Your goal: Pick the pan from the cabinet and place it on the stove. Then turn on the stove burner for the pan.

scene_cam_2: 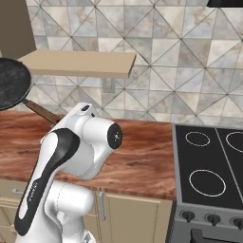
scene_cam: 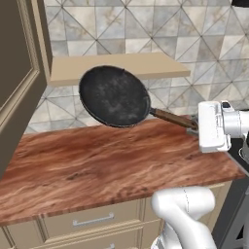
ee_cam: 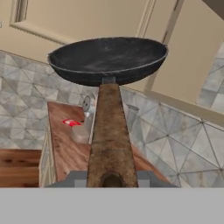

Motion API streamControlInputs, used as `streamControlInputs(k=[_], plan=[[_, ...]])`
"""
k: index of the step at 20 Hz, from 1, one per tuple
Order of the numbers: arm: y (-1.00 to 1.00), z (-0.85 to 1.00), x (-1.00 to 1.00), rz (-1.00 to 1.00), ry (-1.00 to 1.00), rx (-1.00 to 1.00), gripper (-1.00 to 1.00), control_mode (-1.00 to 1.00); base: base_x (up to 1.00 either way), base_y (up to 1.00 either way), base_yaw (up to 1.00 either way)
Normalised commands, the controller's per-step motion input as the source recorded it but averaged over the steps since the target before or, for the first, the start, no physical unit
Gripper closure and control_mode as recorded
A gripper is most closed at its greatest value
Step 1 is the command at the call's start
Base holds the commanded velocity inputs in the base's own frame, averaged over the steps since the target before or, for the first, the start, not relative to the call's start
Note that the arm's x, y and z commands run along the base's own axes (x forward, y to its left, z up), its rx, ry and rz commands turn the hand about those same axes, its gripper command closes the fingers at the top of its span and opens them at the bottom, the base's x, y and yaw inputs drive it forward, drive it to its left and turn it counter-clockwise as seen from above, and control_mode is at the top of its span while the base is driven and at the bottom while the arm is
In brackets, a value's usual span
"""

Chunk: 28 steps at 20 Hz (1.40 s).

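This is a home kitchen, rendered rather than filmed. A reddish wood-grain countertop [scene_cam: 97, 165] runs along a wall of grey triangular-patterned tiles [scene_cam_2: 180, 71], with beige drawers with silver bar handles [scene_cam: 92, 221] under its front edge and a beige wall cabinet [scene_cam: 19, 73] with an open shelf [scene_cam: 121, 65] above it. At the countertop's right end sits a glossy black stove [scene_cam_2: 209, 166] with white burner rings and a row of knobs [scene_cam_2: 211, 218], and a black frying pan [scene_cam: 114, 96] hangs in the air above the counter.
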Motion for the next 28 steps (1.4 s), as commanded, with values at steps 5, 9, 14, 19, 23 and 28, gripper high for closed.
streamControlInputs(k=[5, 9, 14, 19, 23, 28], plan=[[-0.16, -0.01, 0.0, -0.02, 0.0, 0.02, 1.0, -1.0, 0.01, -0.07, -0.01], [-0.47, 0.0, 0.0, -0.03, 0.0, 0.03, 1.0, -1.0, 0.0, 0.0, 0.0], [-0.64, 0.0, 0.0, -0.02, 0.01, 0.02, 1.0, -1.0, 0.0, 0.0, 0.0], [-0.76, 0.0, 0.0, 0.0, 0.04, 0.01, 1.0, -1.0, 0.0, 0.0, 0.0], [-0.76, 0.0, 0.0, 0.0, 0.07, 0.01, 1.0, -1.0, 0.0, 0.0, 0.0], [-0.69, -0.08, -0.02, 0.0, 0.09, 0.0, 1.0, -1.0, 0.0, 0.0, 0.0]])
